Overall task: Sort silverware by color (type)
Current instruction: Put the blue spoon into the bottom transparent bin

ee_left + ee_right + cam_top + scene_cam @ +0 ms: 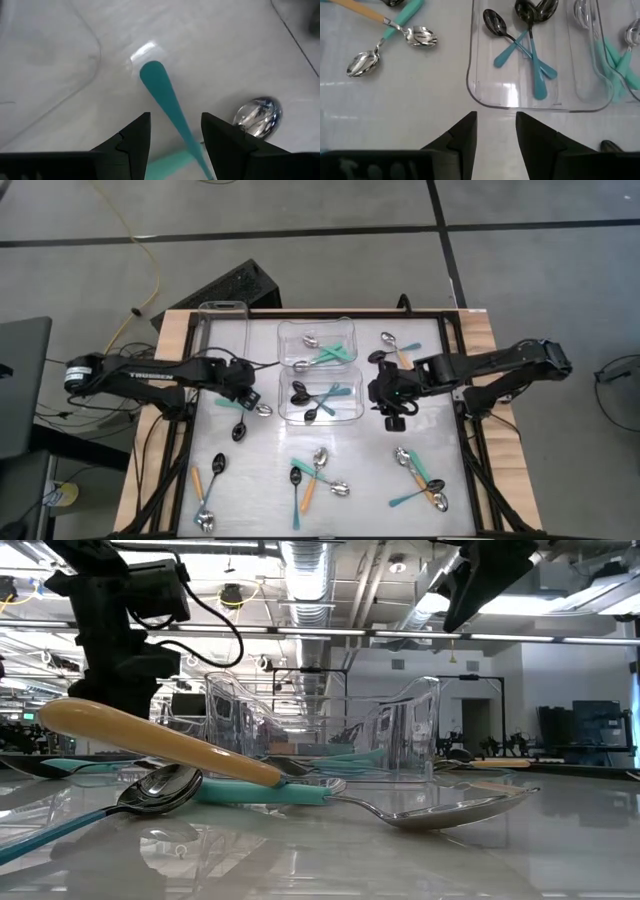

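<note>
White tabletop [270,450] under us. Left gripper [175,131], fingers apart, straddles teal-handled spoon [167,105] beside tub [222,330]; handle runs straight ahead between fingers. Right gripper [495,129], open and empty, farther away.

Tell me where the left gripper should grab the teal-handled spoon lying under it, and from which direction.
Grip the teal-handled spoon across its slim handle, near the middle, coming straight down from above. It lies across a mint-green-handled spoon, and in the left wrist view the handle runs between the open fingers of the left gripper, so they likely only need to lower and close. Its black bowl is wider and rounded, a poorer hold.
</note>
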`<action>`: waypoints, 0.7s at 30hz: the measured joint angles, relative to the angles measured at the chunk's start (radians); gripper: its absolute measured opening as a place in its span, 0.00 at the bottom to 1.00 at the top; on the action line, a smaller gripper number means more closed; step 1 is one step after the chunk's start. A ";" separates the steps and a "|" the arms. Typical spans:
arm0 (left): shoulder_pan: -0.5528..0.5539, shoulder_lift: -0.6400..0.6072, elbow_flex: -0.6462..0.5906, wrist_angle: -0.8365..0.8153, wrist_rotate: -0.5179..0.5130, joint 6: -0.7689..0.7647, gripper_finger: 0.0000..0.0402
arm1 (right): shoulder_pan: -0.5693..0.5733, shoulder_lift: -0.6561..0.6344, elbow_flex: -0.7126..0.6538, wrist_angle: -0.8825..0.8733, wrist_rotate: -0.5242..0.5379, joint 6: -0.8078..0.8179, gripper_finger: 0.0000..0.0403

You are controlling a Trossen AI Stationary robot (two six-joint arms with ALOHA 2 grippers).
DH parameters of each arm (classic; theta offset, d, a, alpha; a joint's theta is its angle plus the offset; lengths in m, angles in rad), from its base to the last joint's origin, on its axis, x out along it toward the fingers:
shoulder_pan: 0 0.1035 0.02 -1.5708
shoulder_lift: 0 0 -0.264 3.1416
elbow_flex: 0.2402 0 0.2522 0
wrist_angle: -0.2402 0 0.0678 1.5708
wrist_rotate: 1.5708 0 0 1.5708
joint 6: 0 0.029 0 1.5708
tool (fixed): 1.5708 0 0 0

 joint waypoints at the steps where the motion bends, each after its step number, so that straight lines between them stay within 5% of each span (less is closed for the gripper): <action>1: -0.008 0.001 0.009 -0.009 -0.017 0.000 0.40 | 0.000 0.000 0.000 0.000 0.000 -0.009 0.39; 12: -0.016 0.000 0.216 -0.074 -0.187 0.174 0.40 | -0.022 0.000 0.000 0.000 0.000 -0.005 0.39; 21: -0.072 0.037 0.254 -0.174 -0.023 0.060 0.40 | -0.020 0.000 0.000 0.000 0.000 -0.007 0.39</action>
